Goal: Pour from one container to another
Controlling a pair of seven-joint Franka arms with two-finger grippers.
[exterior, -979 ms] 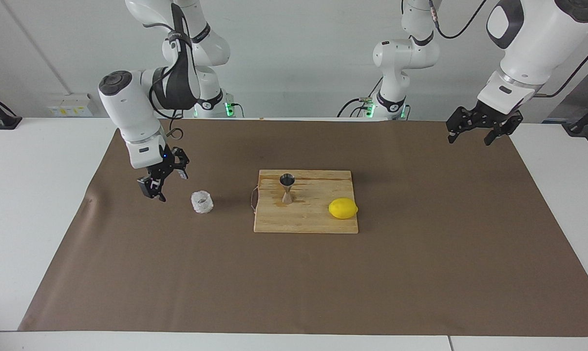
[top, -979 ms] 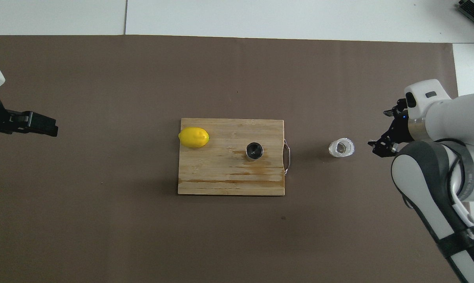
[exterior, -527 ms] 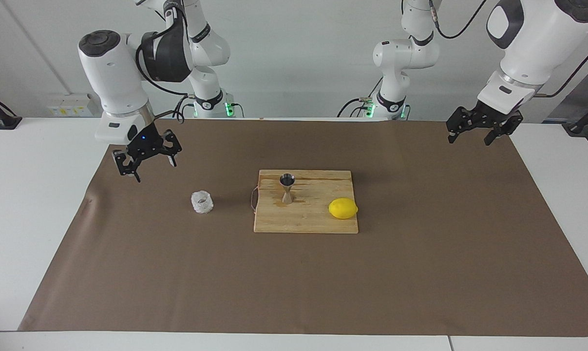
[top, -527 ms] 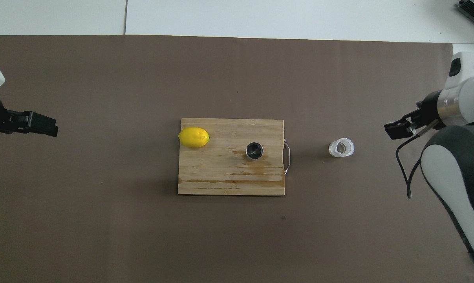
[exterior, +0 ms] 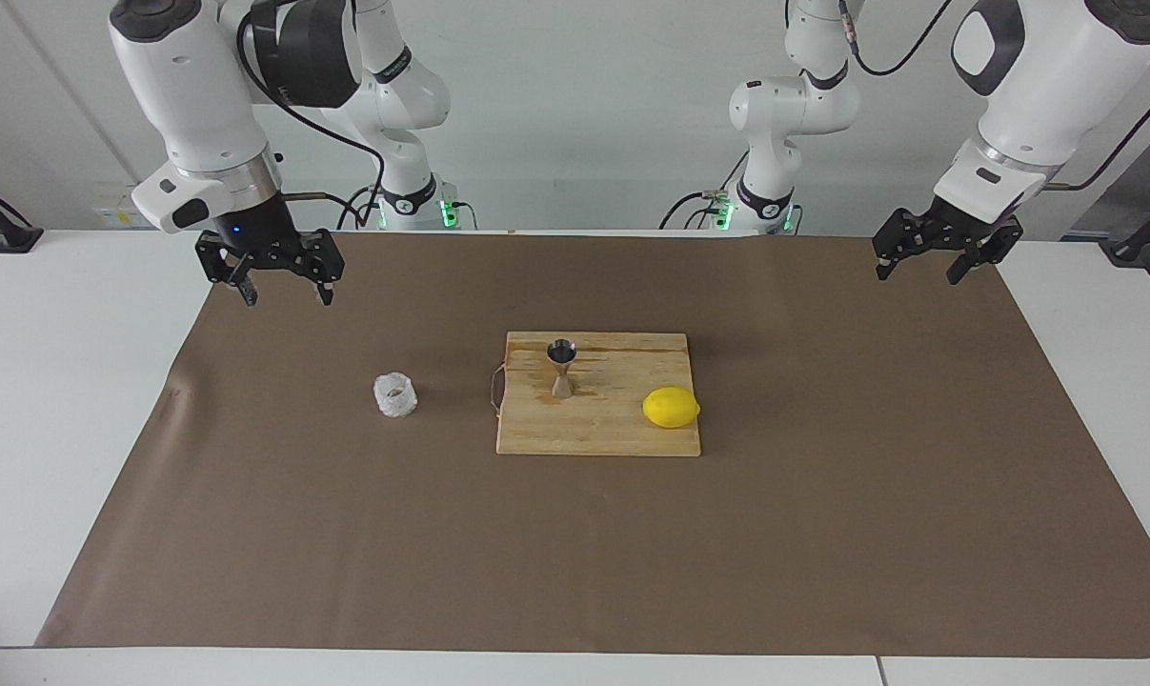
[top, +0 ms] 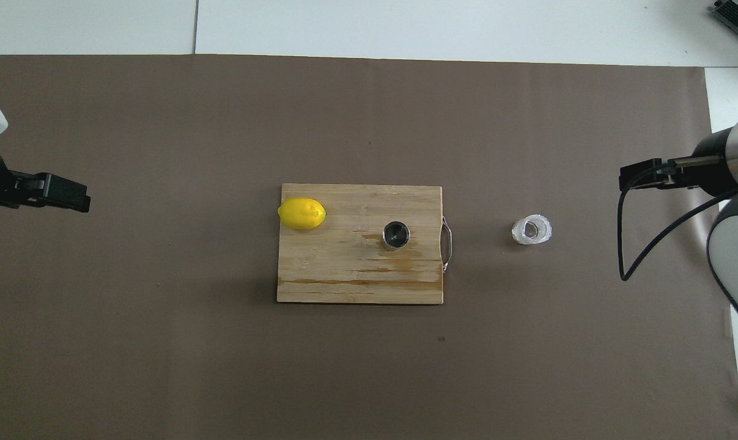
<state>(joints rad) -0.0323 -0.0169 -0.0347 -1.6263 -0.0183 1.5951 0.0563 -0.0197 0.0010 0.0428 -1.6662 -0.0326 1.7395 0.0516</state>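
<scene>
A: Since both grippers hang empty, what's the risk here?

B: Going by the facing view, starting at its nine o'clock side: right gripper (exterior: 270, 276), fingers spread wide, nothing held, up over the bare mat (exterior: 822, 534) at the right arm's end. The cup (exterior: 394, 394) sits on the mat at roughly its five o'clock, well apart and lower.

A: So a grab could go bad?

B: Likely. It's a small crinkly thing and looks soft; I'd guess a hard squeeze crushes it, or a fingertip landing on the rim tips it.

A: Next?

B: Board (exterior: 622, 433) mid-table. Jigger (exterior: 561, 367) stands upright on it toward the cup's end, at about three o'clock from the cup. Narrow waist and small mouth, so a sloppy pour could miss, and a bump could topple it. Lemon (exterior: 671, 408) lies on the board at the jigger's four o'clock, near the edge.

A: Left gripper?

B: Left gripper (exterior: 929, 259) waits at two o'clock, spread wide and empty, over the mat's corner, well apart from everything.
</scene>
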